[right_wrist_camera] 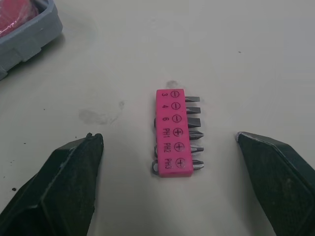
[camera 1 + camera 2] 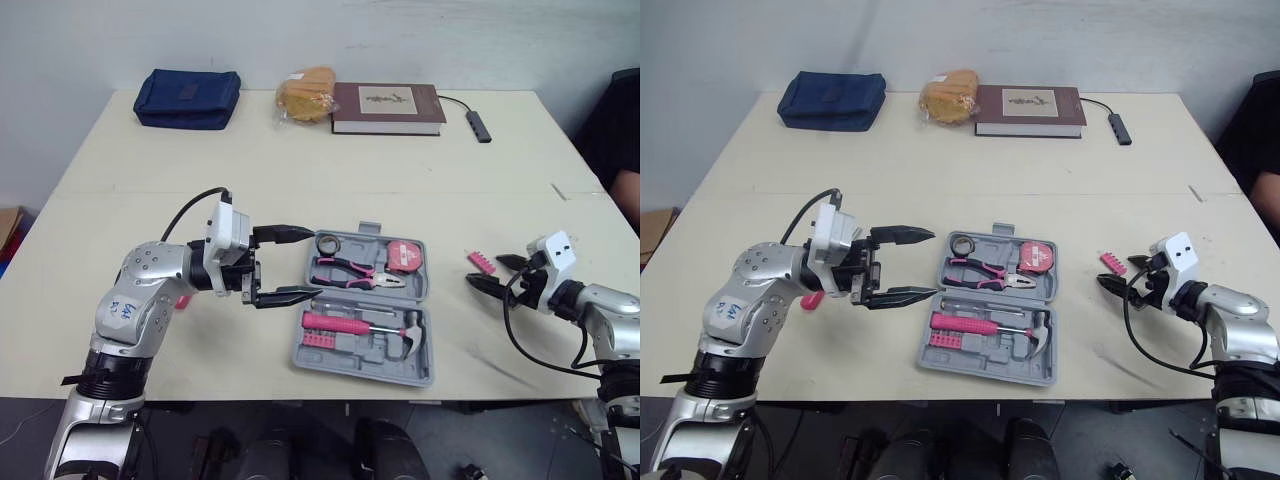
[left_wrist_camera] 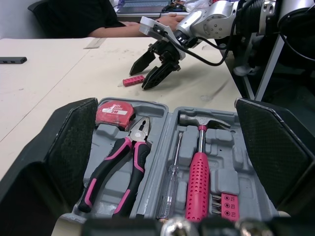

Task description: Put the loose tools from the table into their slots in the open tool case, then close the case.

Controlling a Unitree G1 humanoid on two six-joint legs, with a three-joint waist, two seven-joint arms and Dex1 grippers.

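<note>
The grey tool case (image 2: 437,300) lies open near the table's front edge. It holds pink-handled pliers (image 2: 355,270), a red tape measure (image 2: 404,255), a pink-handled hammer (image 2: 360,326), a thin screwdriver (image 3: 171,184) and a pink bit block (image 2: 318,339). A loose pink bit holder (image 1: 170,132) lies flat on the table right of the case. My right gripper (image 2: 486,271) is open, low over it, one finger on each side and neither touching. My left gripper (image 2: 313,262) hovers open at the case's left edge, holding nothing. A small pink object (image 2: 182,300) peeks from under my left forearm.
Along the far edge of the table sit a blue pouch (image 2: 188,97), a bag of bread (image 2: 305,95), a maroon book (image 2: 388,108) and a dark cabled adapter (image 2: 479,125). A person (image 2: 625,130) is at the table's right side.
</note>
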